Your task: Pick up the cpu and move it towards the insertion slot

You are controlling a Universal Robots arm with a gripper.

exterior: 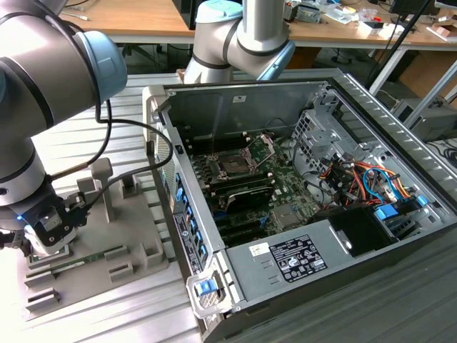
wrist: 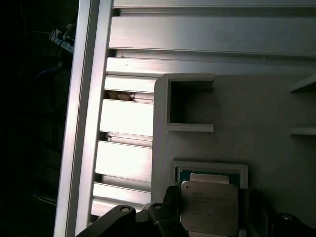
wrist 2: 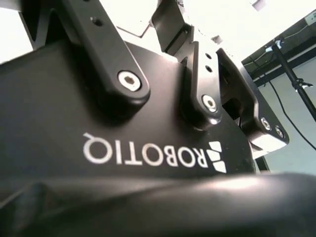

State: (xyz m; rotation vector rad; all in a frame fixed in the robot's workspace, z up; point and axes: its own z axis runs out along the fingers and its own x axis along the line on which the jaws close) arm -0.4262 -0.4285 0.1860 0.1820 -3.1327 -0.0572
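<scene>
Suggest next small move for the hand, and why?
Probably a short straight lift, once grip is confirmed: the cpu sits at the hand, inside the raised rim of the holder, and the slot lies away to the exterior view's right.

the gripper (wrist 2: 98, 123) shows its black housing close up, with white lettering (wrist 2: 153, 153) upside down across it. two black link bars (wrist 2: 106, 49), each pinned by a silver screw (wrist 2: 129, 80), hinge on the housing. beyond the housing stands a thin black pole (wrist 2: 296, 84) with a trailing cable (wrist 2: 292, 126). a dark blurred band (wrist 2: 158, 207) crosses in front of the housing.
</scene>
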